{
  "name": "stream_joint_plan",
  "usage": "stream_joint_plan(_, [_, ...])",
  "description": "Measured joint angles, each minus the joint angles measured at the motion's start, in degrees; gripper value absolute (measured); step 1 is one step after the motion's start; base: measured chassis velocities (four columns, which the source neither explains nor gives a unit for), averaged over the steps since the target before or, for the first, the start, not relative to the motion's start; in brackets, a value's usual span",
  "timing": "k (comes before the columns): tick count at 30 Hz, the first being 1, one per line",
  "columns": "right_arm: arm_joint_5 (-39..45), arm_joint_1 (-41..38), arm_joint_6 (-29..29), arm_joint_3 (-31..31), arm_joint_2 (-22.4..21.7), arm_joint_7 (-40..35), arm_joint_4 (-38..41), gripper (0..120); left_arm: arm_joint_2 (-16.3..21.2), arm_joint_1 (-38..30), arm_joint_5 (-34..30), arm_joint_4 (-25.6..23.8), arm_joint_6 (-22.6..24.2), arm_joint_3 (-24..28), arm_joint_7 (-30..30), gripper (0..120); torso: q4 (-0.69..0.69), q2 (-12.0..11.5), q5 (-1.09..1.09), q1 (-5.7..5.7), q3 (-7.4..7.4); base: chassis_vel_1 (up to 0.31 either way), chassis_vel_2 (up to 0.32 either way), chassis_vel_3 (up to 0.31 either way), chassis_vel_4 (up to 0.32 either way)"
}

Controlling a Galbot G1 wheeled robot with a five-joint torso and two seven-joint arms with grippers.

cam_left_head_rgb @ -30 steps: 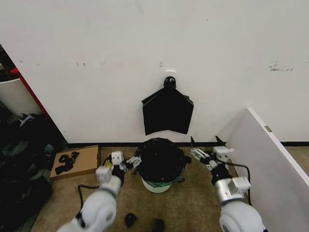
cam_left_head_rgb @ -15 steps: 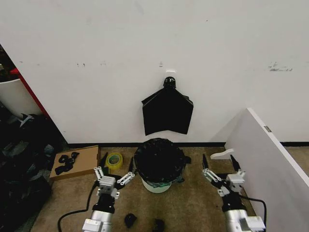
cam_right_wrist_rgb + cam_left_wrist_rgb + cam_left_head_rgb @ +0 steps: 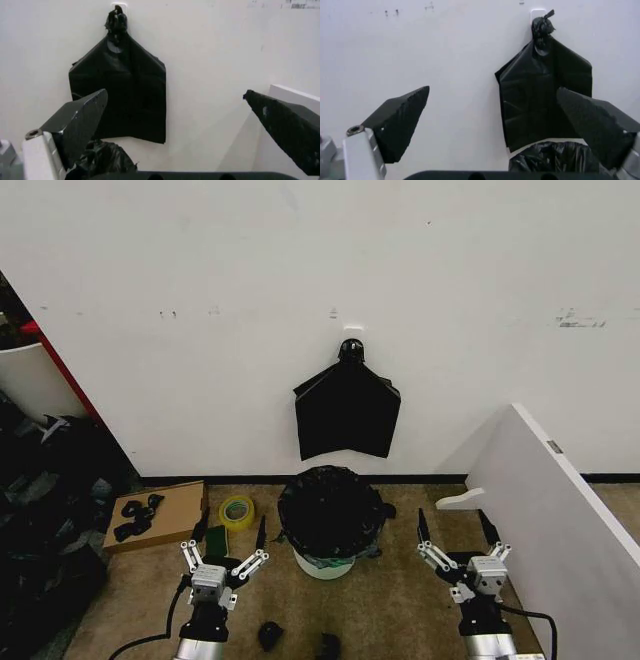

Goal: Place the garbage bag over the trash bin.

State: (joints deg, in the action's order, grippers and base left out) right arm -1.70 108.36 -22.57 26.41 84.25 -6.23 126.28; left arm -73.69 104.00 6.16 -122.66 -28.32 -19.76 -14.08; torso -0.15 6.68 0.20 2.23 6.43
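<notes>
The glossy, crinkled black garbage bag (image 3: 332, 508) lies draped over the mouth of the round white trash bin (image 3: 322, 566), whose lower wall shows below the bag's edge. My left gripper (image 3: 231, 532) stands open on the bin's left side, apart from it, with nothing between its fingers. To the right of the bin, my right gripper (image 3: 452, 526) is also open and empty, clear of the bag. The left wrist view shows my left gripper (image 3: 495, 123) open with the garbage bag (image 3: 554, 159) beyond it. In the right wrist view my right gripper (image 3: 180, 123) is open, the garbage bag (image 3: 100, 159) off to one side.
A flat black bundle (image 3: 347, 415) hangs from a wall hook behind the bin. A slanted white board (image 3: 550, 500) stands at the right. A tape roll (image 3: 237, 509) and a cardboard sheet (image 3: 165, 515) lie left of the bin. Small dark scraps (image 3: 268, 635) lie on the floor.
Both grippers have drawn back from the sides of the bagged bin towards me and the left one has risen. The bag and bin have stayed in place.
</notes>
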Motion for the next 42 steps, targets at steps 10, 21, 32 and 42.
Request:
stream_joint_plan(10, [-1.12, 0.53, 0.29, -1.02, 1.88, -0.04, 0.11, 100, -0.82, -0.86, 1.17, 1.03, 0.23, 0.74, -1.4, 100, 0.0, 0.0, 0.0, 0.0, 0.0, 0.0, 0.0, 0.0, 0.0])
stream_joint_plan(21, [-3.39, 0.65, 0.65, -1.9, 3.85, 0.72, -0.46, 100, -0.36, -2.45, 0.34, 1.14, 1.97, 1.21, -1.57, 100, 0.0, 0.0, 0.01, 0.0, 0.0, 0.0, 0.0, 0.0, 0.0])
stream_joint_plan(32, [-3.85, 1.29, 0.66, -1.19, 5.32, 0.93, 0.04, 100, -0.3, -3.3, 1.64, 1.28, 3.48, 3.63, -1.46, 100, 0.0, 0.0, 0.0, 0.0, 0.0, 0.0, 0.0, 0.0, 0.0])
stream_joint_plan(42, [-4.34, 1.66, 0.37, -1.43, 5.79, 0.95, 0.58, 100, -0.49, -3.28, 2.69, 0.79, 3.65, 3.88, -1.46, 100, 0.0, 0.0, 0.0, 0.0, 0.0, 0.0, 0.0, 0.0, 0.0])
